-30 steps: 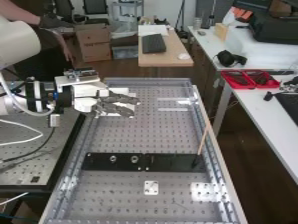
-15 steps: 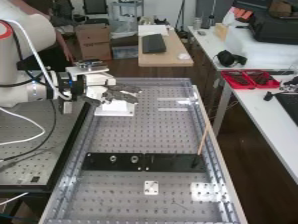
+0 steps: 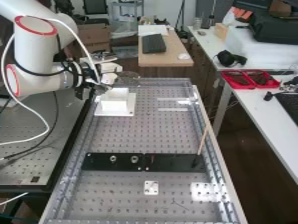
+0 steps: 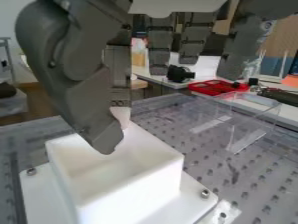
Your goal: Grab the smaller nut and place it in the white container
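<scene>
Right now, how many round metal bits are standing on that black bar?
2 visible: the larger nut and, to its right in the high view, the bearing. A tinier one could escape notice.

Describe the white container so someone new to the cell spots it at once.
In the high view, follow the perforated bench to its far left corner. The white container, an open-topped box with straight walls, stands there on a flat white base. Its raised walls set it apart from the small, flat white plate at the near end.
</scene>
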You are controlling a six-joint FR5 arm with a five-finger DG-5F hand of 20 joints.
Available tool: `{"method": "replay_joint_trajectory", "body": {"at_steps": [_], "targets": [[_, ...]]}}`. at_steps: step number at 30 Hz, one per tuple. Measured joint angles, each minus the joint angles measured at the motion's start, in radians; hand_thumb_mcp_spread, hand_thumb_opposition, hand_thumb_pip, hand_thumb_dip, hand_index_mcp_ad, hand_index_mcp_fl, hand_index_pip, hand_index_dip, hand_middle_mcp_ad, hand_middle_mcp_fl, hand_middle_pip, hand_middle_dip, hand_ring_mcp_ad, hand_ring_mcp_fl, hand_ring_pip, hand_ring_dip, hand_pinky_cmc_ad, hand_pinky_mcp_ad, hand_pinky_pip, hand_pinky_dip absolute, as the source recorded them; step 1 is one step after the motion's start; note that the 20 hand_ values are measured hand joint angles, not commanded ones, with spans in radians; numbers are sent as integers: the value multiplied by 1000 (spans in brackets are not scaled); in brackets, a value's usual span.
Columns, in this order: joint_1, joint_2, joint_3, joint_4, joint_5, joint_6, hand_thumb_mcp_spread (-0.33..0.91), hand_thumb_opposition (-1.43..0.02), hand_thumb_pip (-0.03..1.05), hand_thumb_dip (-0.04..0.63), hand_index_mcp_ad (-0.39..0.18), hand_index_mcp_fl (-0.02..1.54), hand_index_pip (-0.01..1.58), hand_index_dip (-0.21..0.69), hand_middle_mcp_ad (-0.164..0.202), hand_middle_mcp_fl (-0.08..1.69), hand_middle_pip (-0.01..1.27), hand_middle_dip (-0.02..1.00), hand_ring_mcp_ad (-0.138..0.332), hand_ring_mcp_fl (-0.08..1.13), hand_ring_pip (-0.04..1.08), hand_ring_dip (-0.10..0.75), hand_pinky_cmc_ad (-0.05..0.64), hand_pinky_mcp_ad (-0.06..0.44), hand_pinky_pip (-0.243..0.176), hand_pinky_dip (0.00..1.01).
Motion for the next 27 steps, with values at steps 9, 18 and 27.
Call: {"method": "replay_joint_trajectory", "body": {"at_steps": [9,18,27], "targets": [[55,-30,16,30,-21,49,442,-974,682,202,-168,391,1543,175,68,133,126,227,106,12,105,129,328,302,66,180],[63,-45,6,90,2,108,442,-976,682,206,-168,391,1543,175,72,133,126,227,106,12,105,129,328,302,66,180],[61,-49,-4,125,48,152,443,-946,731,206,-169,283,1545,176,73,133,126,227,106,12,105,127,328,302,66,180]]}}
